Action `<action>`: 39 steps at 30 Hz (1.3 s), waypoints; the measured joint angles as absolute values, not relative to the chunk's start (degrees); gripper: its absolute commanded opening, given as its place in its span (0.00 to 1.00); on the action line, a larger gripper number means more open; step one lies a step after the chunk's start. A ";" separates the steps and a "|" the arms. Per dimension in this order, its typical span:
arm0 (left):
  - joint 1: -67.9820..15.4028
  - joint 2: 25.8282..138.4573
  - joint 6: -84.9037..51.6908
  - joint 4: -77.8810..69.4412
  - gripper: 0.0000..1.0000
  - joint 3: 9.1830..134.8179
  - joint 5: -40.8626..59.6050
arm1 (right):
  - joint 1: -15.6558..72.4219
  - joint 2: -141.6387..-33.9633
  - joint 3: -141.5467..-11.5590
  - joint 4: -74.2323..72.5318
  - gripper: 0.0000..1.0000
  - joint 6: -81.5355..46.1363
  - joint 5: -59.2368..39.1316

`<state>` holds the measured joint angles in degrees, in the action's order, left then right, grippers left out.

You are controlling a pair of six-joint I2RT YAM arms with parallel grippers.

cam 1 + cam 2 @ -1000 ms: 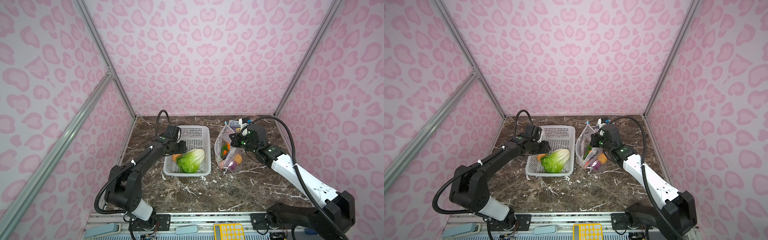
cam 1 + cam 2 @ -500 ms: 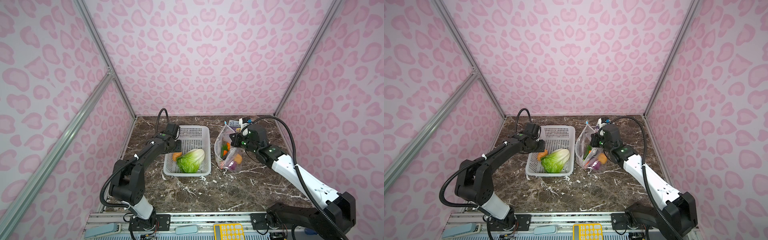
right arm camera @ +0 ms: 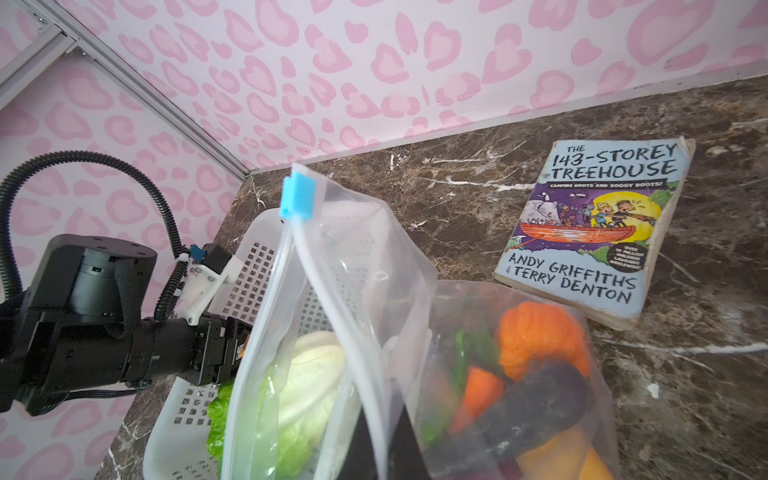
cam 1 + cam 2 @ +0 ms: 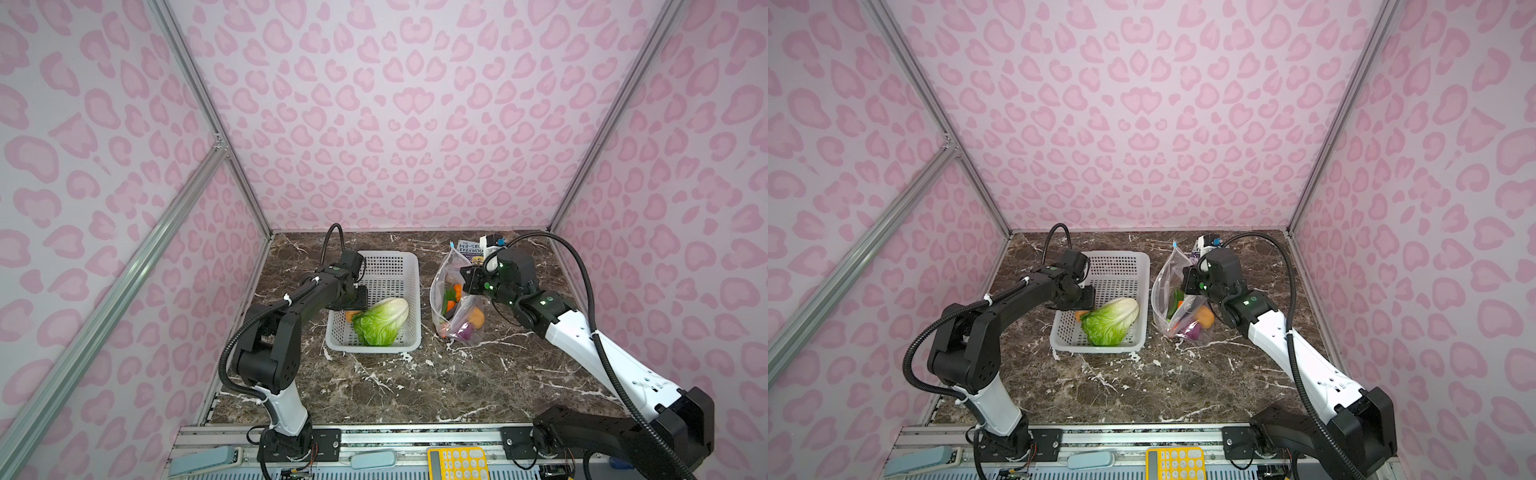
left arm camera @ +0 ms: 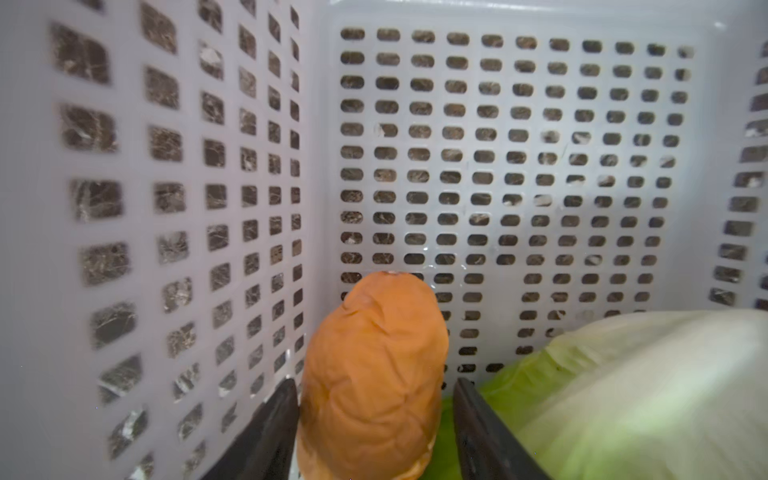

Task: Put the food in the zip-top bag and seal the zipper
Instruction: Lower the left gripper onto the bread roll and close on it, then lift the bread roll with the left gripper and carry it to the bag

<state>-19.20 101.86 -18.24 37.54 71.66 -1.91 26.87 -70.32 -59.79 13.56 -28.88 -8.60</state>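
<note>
The zip-top bag (image 4: 446, 291) stands with its mouth open to the right of the basket. My right gripper (image 3: 380, 415) is shut on its zipper rim; the blue slider (image 3: 297, 201) sits at the far end. Inside the bag lie a pumpkin (image 3: 536, 336), a carrot (image 3: 478, 395), a purple onion (image 4: 465, 332) and a green piece (image 3: 461, 353). The cabbage (image 4: 382, 320) lies in the white basket (image 4: 409, 266). Beside it a tan-orange potato (image 5: 374, 353) rests on the basket floor. My left gripper (image 5: 374, 381) is open around the potato, with a thin gap at one finger.
A paperback book (image 3: 594, 232) lies flat on the marble behind the bag. A small white mount is fixed on the right arm's wrist. The basket's perforated wall (image 5: 166, 208) runs close along one side of the left gripper. Pink walls enclose three sides.
My left arm has shifted and its gripper has sunk lower into the basket, down around the potato. The potato, the cabbage, the bag and the right arm have stayed put.
</note>
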 measured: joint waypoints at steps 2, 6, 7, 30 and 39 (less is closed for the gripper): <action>-19.49 102.91 -18.26 38.06 0.63 71.92 -1.89 | 26.85 -70.32 -59.75 13.56 0.00 -28.88 -8.60; -19.88 104.44 -18.28 39.09 0.63 72.42 -1.91 | 26.85 -70.13 -59.31 13.58 0.00 -28.88 -8.58; -19.90 104.66 -18.28 39.11 0.63 72.44 -1.91 | 26.87 -69.97 -59.22 13.61 0.00 -28.88 -8.58; -20.21 99.94 -18.46 38.11 0.45 71.96 -3.05 | 26.06 -67.79 -57.52 13.56 0.00 -28.77 -7.53; -19.55 90.67 -19.09 37.56 0.45 71.79 -4.01 | 26.09 -68.73 -57.52 13.08 0.00 -28.93 -7.99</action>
